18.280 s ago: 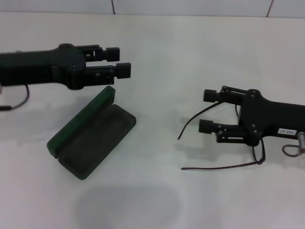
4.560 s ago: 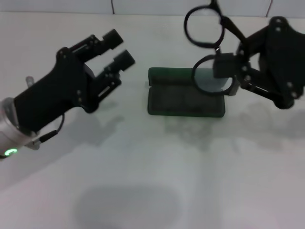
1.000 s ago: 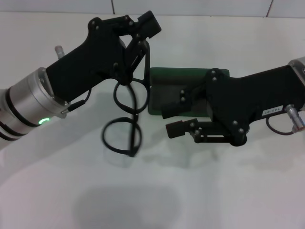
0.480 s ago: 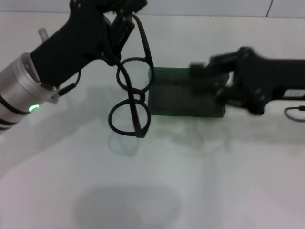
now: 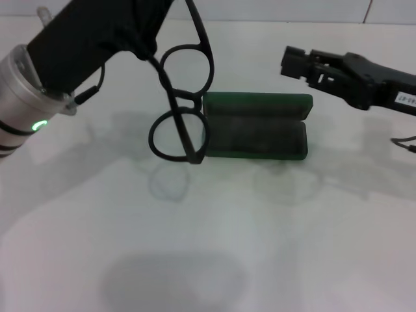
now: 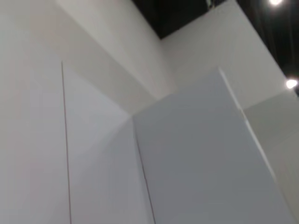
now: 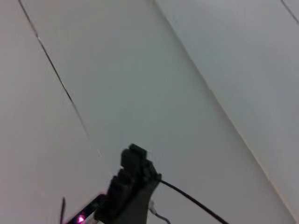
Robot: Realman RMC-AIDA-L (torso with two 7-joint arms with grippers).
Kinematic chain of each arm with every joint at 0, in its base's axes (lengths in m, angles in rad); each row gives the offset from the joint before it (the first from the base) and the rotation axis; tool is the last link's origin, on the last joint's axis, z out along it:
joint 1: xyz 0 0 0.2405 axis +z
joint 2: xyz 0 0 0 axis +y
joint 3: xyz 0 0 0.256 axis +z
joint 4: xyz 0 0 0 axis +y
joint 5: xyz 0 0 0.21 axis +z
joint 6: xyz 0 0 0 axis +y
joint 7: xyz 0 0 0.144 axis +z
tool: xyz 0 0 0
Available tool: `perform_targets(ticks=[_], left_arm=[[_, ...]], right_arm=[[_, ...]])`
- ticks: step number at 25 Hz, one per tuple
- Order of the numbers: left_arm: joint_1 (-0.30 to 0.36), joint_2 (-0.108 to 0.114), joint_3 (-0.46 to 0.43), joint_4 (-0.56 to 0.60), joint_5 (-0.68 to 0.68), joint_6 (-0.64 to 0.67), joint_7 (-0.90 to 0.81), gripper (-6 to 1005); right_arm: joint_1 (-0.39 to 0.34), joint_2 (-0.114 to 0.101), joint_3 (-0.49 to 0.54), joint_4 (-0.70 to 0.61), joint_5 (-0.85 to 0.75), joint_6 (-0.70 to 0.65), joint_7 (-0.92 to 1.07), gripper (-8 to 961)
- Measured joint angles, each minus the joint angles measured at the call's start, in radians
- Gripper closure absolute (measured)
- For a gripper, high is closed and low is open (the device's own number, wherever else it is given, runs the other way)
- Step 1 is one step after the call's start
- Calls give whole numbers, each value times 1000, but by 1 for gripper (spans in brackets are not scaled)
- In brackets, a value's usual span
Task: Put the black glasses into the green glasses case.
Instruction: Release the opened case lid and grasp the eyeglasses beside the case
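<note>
My left gripper reaches in from the far left of the bench, high above the surface. It carries the black glasses by one thin temple arm. My fingers there run off the upper edge of the head view, so I judge they are pinching the temple, because the glasses hang in the air and nothing else supports them.

The glasses hang tilted, one round lens above the other. The lower lens sits just to the left of the green glasses case and overlaps its left end in the head view. I cannot tell if they touch.

The case lies open in the middle of the bench, with its lid standing up along the far side. The dull lining inside is bare.

My right gripper is on the right, above and beyond the far right corner of the case, pointing left. It holds nothing. I cannot tell if its fingers are spread or pressed together.

As I judge it, the task is past halfway. The case is open and the glasses are lifted and brought beside it. What is left is turning them level, lowering them into the lining and letting go.

The wrist views show mostly pale walls, with a black gripper part at the bottom of the right one.
</note>
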Motion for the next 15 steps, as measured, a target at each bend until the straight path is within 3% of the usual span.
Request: perform_targets(ticks=[8, 11, 15], left_arm=[[-4, -2, 76, 46, -72, 9, 17, 944], [-4, 0, 141, 48, -131, 9, 45, 944], [-4, 1, 157, 50, -147, 10, 60, 944]], right_arm=[[83, 4, -12, 143, -5, 19, 16, 687], [93, 5, -18, 154, -2, 7, 27, 687], [99, 5, -44, 156, 18, -3, 68, 687]])
